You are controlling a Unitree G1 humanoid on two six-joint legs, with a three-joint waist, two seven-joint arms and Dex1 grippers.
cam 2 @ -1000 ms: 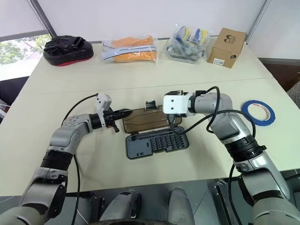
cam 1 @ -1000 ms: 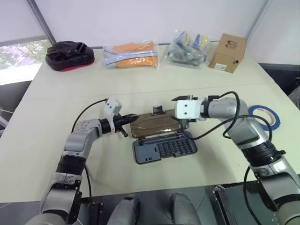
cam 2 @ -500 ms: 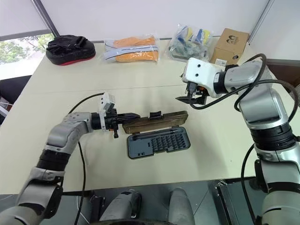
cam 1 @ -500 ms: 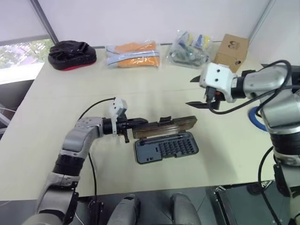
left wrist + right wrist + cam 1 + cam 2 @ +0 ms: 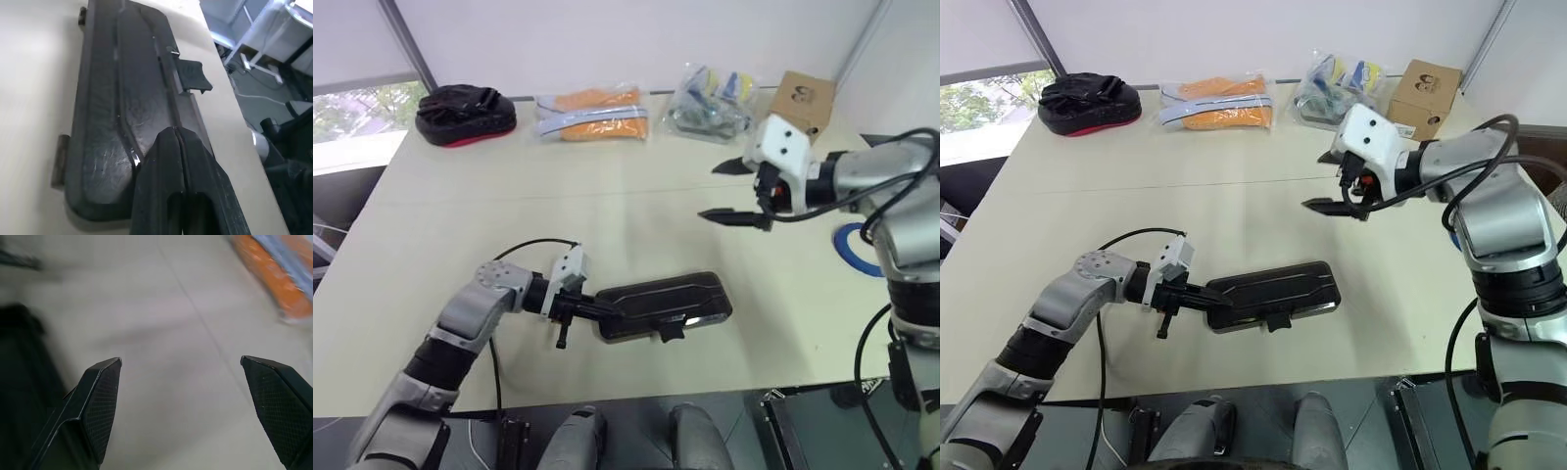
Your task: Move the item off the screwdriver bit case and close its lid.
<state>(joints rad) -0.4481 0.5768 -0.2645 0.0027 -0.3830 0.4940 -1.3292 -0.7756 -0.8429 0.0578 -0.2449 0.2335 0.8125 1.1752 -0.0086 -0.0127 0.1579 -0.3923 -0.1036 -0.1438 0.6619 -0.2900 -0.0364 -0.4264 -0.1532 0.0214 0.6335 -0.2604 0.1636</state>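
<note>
The screwdriver bit case (image 5: 1273,292) lies near the table's front edge. Its dark lid (image 5: 661,299) is folded flat over the tray, and the latch tab (image 5: 193,76) sticks out over the front side. My left gripper (image 5: 610,308) is shut, its joined fingertips resting on the lid's left end. My right gripper (image 5: 710,191) hangs open and empty in the air, well above and to the right of the case. The item, a roll of blue tape (image 5: 847,257), lies on the table at the far right, partly hidden behind my right arm.
Along the far edge sit a black pouch (image 5: 465,110), orange packets (image 5: 592,113), a clear bag of parts (image 5: 710,103) and a cardboard box (image 5: 798,108). The case sits close to the table's front edge (image 5: 636,387).
The lid has swung from half-raised down flat onto the tray. My left gripper followed it toward the front edge. My right gripper rose a little and rolled, staying open.
</note>
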